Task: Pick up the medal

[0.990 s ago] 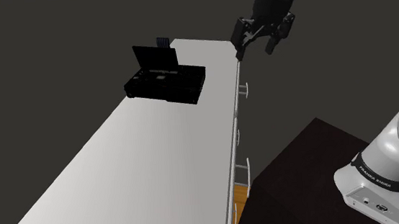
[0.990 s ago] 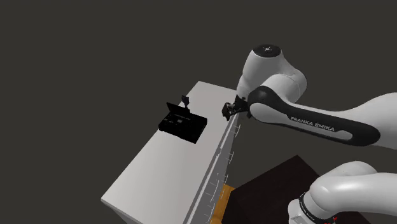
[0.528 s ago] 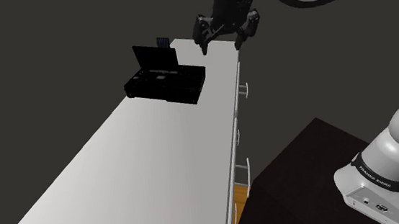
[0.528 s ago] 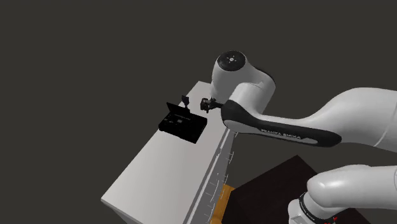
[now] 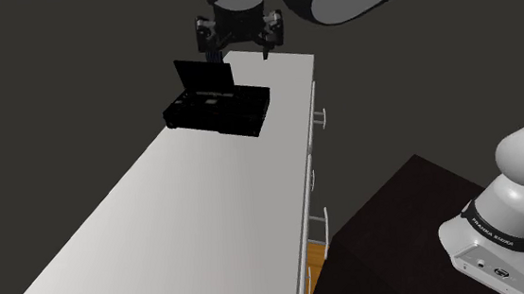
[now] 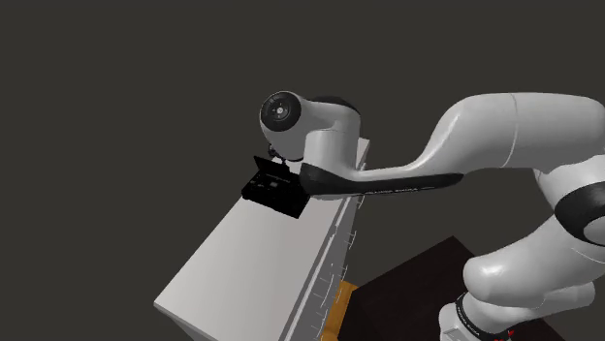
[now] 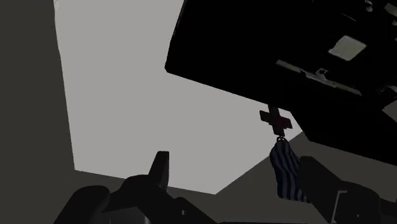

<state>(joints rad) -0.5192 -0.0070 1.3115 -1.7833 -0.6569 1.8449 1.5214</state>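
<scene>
here, the hand, fingers spread and holding nothing, hovers over the far end of the white worktop, the medal beside the open black case, its ribbon end nearest one finger, off-centre of the gap

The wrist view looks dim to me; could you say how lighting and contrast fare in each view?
Wrist view: the medal is dim, its dark red cross merging with the black box, its striped ribbon faint; the tabletop is flat grey. Shoulder view: the tool blends into the dark wall. Second exterior view: the white arm is brightly lit.
</scene>
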